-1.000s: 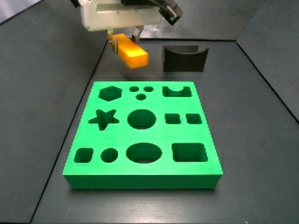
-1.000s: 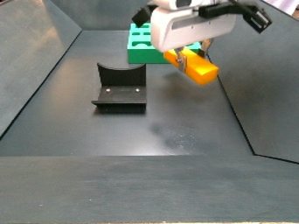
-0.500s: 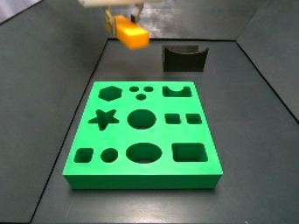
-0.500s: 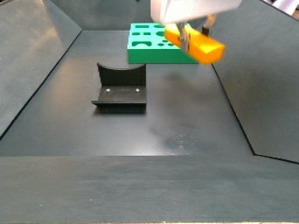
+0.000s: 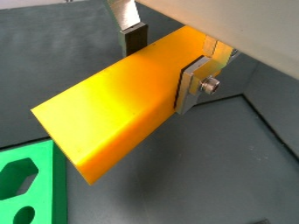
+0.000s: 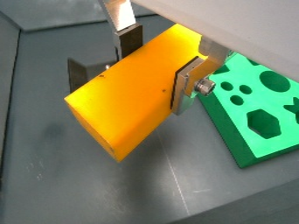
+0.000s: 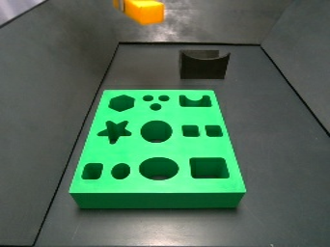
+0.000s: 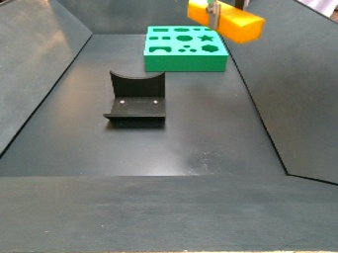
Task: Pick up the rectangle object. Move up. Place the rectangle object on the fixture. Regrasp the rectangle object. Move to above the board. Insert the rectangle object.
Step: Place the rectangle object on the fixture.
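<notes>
Gone up since 0.5 s ago: rectangle object now at the very top edge of both side views, gripper body out of frame there. In both wrist views, gripper clamped on the rectangle object, silver fingers w/ dark pads pressed on opposite long faces, block tilted, free end sticking out. Held well above the floor, apart from fixture near the far edge and board mid-worktop. Fixture upright, nothing in its notch. Board flat, holes unfilled. No readable writing or labels anywhere.
</notes>
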You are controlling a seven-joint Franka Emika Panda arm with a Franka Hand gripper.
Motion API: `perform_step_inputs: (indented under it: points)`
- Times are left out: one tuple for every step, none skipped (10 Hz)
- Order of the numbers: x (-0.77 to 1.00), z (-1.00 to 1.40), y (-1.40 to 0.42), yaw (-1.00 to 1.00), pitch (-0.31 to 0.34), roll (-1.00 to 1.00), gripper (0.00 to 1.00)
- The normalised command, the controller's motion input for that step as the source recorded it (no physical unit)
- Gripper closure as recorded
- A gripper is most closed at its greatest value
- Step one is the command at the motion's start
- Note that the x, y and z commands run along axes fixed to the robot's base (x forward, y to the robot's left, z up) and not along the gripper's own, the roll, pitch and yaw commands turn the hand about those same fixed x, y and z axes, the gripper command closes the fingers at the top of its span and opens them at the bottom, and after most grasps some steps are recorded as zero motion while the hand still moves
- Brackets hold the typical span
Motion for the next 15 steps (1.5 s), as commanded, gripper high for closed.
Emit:
perform_step_inputs:
  points:
    - [1.0,0.07,0.09,-1.0,0.011,-0.03,1.0]
    - [1.0,0.07,0.09,-1.0,0.024,-0.05,1.0]
    - [1.0,0.07,0.08,-1.0,0.038,-0.05,1.0]
    - [1.0,0.06,0.08,-0.73,0.082,-0.07,1.0]
    - [1.0,0.06,0.08,-0.56,0.097,-0.08,1.0]
    - [1.0,0.05,0.07,-0.27,0.125,-0.08,1.0]
    - [1.0,0.05,0.07,-0.2,0.132,-0.09,1.0]
    - [1.0,0.05,0.07,-0.1,0.137,-0.09,1.0]
    - [1.0,0.04,0.07,-0.08,0.139,-0.1,1.0]
    - [1.0,0.04,0.07,-0.06,0.148,-0.1,1.0]
    - [1.0,0.04,0.06,-0.05,0.145,-0.11,1.0]
    - [1.0,0.03,0.06,-0.04,0.145,-0.11,1.0]
    - [1.0,0.03,0.06,-0.04,0.15,-0.12,1.0]
    - [1.0,0.03,0.06,-0.04,0.147,-0.12,1.0]
    - [1.0,-0.19,0.2,-0.15,-0.109,-1.0,1.0]
